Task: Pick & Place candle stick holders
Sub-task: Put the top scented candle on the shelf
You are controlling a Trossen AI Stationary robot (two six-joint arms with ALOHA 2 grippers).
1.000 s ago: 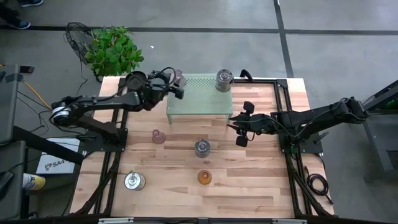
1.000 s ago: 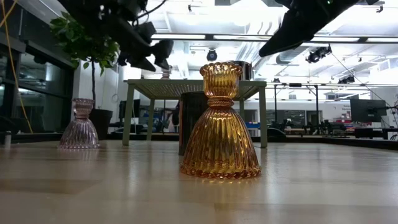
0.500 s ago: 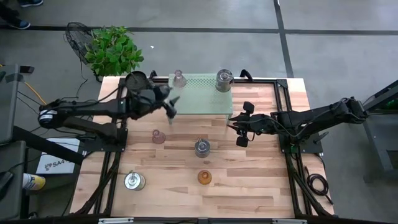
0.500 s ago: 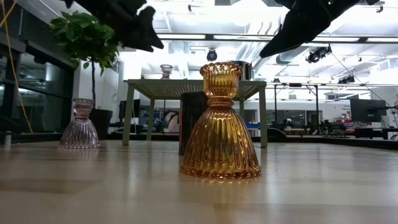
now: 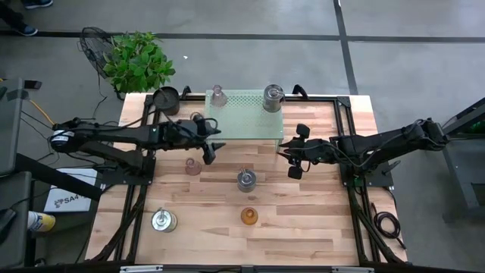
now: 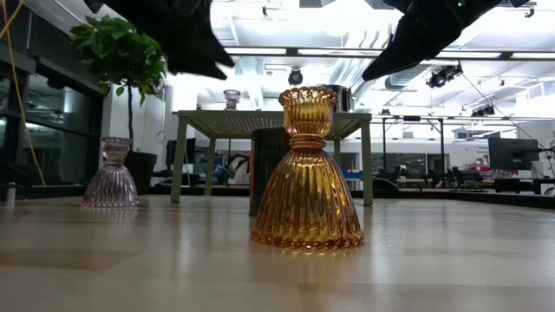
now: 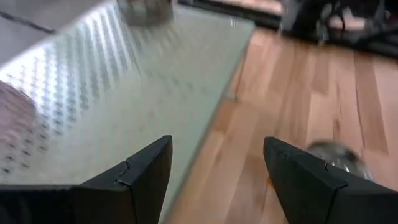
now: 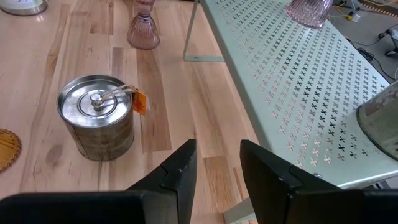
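Nearest the low camera stands the amber holder (image 6: 307, 169), with a pink holder (image 6: 110, 173) at left. Behind and right of that pink one hangs the left gripper (image 5: 208, 148), fingers wide and empty; a skewed descent could topple it. The right gripper (image 5: 292, 159) waits mid-right, slightly parted, empty. Beyond: wooden table (image 5: 318, 227), green perforated shelf (image 5: 242, 129) carrying 2 holders, plant (image 5: 139, 61), bright office.

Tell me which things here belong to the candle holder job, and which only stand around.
Job:
pink holder on the green stand
silver holder on the stand
pink holder
middle silver holder
amber holder
front silver holder

Not the job:
black pot
plant
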